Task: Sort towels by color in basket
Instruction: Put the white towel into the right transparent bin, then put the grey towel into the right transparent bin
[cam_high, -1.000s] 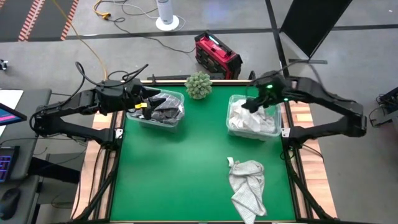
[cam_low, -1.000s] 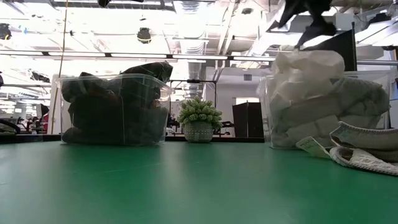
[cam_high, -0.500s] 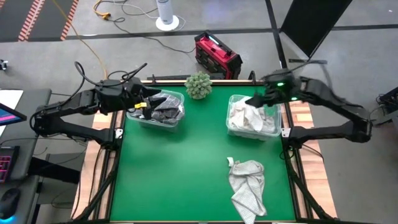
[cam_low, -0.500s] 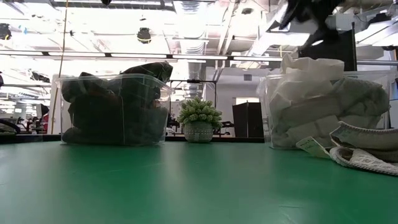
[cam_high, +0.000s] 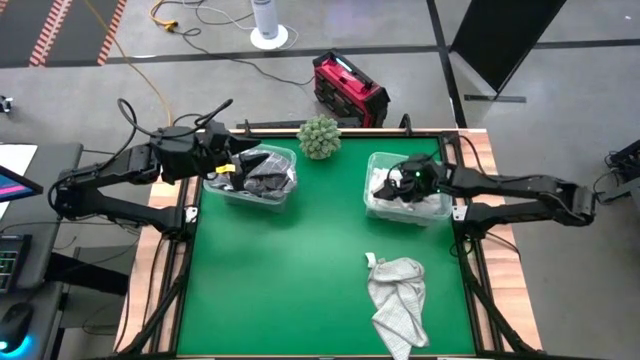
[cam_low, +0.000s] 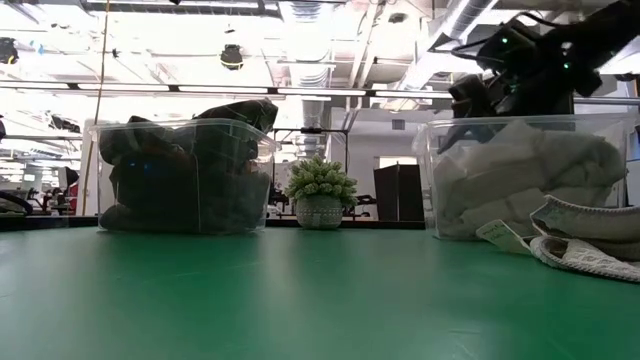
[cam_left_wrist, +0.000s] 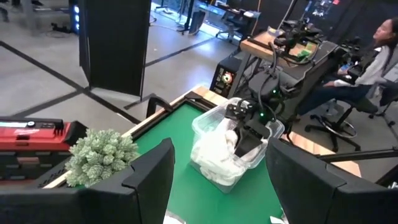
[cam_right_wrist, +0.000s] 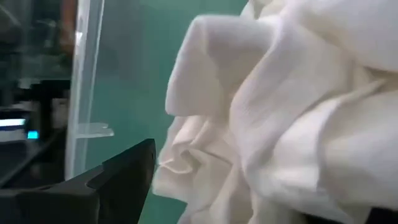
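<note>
From above: right gripper (cam_high: 400, 186) down in the right-hand bin (cam_high: 372, 205) at frame right, among white towels (cam_high: 425, 203); grid towel (cam_high: 398, 300) lower right on the table.

Low view: plant (cam_low: 320, 192) centre.

Right wrist: jaws spread, gripping nothing.

Left wrist: left gripper (cam_left_wrist: 214, 180) open, empty.

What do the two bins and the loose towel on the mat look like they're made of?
Bins: clear, glossy, rigid plastic by the look; the contents show through. Loose towel: soft woven cloth, probably cotton, matte, lying in limp folds with faint grid lines.
</note>
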